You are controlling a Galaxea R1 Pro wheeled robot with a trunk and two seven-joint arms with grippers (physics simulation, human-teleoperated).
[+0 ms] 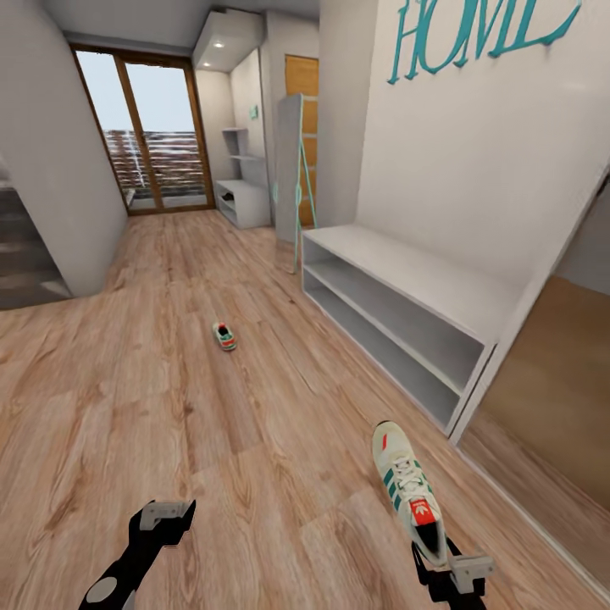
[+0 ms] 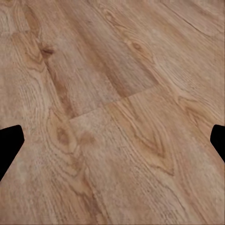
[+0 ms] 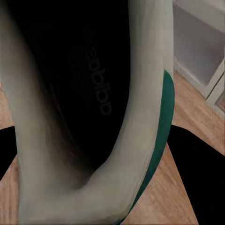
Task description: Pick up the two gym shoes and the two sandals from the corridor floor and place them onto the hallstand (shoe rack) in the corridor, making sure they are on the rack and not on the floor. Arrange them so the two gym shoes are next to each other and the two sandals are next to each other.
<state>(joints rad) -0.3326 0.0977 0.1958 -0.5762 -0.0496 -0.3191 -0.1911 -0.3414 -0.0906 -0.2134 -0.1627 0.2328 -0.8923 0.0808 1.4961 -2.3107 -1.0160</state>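
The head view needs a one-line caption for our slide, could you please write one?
Right pincer holds one sneaker by its heel near a low white bench; a second sneaker lies on the wood floor.

Two gym shoes: one [image 1: 409, 491] clamped at its heel between the right gripper's [image 1: 442, 566] fingers, one [image 1: 224, 336] on the floor [image 1: 169, 407] well ahead of the left gripper's [image 1: 165, 514] spread fingers. Two grippers. Two shelf units: the near bench [image 1: 398, 296], and a far one [image 1: 241, 199] with stepped shelves.

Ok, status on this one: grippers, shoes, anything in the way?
Right gripper shut on near gym shoe. Left gripper open, empty. Second gym shoe on corridor floor. Path clear.
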